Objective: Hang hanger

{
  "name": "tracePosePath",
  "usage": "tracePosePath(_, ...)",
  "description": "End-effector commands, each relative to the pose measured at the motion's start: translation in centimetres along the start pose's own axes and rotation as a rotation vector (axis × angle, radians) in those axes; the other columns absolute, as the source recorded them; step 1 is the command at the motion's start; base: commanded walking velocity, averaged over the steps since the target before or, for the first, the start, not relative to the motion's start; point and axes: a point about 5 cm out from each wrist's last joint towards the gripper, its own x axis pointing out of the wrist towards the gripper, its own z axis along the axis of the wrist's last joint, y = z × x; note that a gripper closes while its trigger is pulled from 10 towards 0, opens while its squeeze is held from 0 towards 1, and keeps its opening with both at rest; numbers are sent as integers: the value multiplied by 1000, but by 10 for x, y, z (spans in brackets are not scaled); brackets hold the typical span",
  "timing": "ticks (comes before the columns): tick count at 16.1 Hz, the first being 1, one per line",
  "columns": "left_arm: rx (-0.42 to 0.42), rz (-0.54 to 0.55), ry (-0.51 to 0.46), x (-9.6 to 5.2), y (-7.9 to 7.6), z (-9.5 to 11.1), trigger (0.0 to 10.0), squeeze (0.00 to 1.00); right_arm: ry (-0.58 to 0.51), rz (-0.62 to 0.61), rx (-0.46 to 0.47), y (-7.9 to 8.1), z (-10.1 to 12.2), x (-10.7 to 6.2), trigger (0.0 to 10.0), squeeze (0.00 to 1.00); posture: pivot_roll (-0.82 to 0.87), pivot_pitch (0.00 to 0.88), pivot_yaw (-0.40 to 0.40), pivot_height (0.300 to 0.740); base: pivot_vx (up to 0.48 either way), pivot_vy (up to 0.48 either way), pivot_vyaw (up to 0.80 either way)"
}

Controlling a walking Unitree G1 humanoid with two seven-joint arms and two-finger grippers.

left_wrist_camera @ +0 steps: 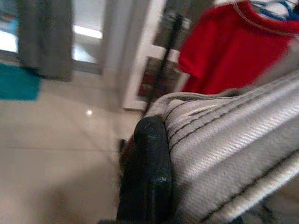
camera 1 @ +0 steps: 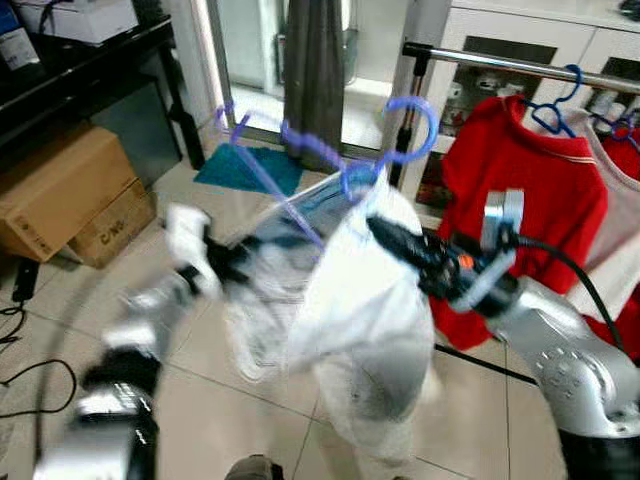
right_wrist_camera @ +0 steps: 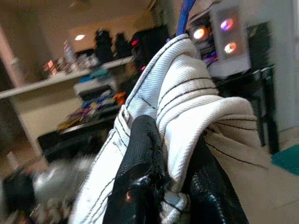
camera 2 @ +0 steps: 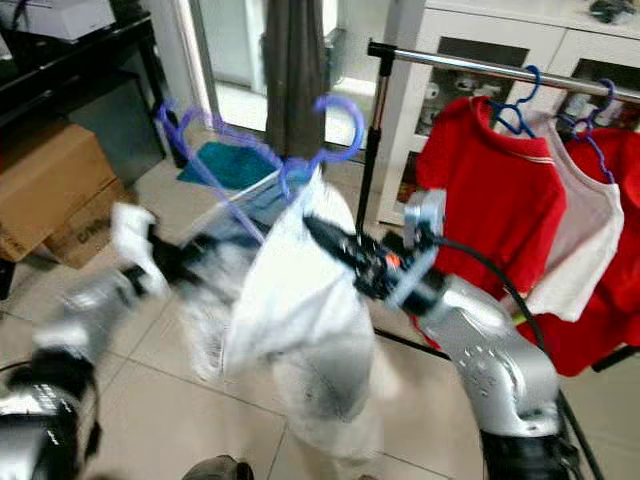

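I've got both grippers, right point(camera 1: 385, 232) and left point(camera 1: 232, 262), clamped on the white garment point(camera 1: 350, 300) w/ blue hanger point(camera 1: 330, 150) up in mid-air, short of the rail point(camera 1: 520, 65); risk: hook swings, misses rail, cloth slips.

A: Where's the hanger?
B: The blue-violet hanger point(camera 1: 300, 150) is held up in mid-air, tilted, its hook point(camera 1: 415, 125) curling toward one o'clock.
A: Bare?
B: No, a white garment point(camera 1: 350, 310) droops from it, blurred.
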Motion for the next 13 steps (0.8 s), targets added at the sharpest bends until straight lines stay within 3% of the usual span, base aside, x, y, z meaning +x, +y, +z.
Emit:
tracePosePath(1,91,-23,-51,3,-12,12,10000,0,-57,-50,-48,-5,10,3,0,0,-28,0,26,740,0,0,0)
tracePosePath(2,138,-62,-77,1,-21,14,10000,1000,-37,-98,-66,-9,6,5,0,0,-29,0,28,740,0,0,0)
tracePosePath(6,253,-91,-59,-28,-16,28,10000,1000,42,-224,-148,-23,0,5,0,0,-34,0,36,740,0,0,0)
tracePosePath(9,286,-81,58,-64,13,29,10000,1000,50,-294,-181,-37,3,5,0,0,-21,0,27,740,0,0,0)
tracePosePath(11,254,-83,48,-75,20,39,10000,1000,44,-299,-189,-39,6,5,0,0,-15,0,24,740,0,0,0)
tracePosePath(13,137,-230,41,-82,10,48,10000,1000,42,-306,-192,-42,6,6,0,0,-12,0,23,740,0,0,0)
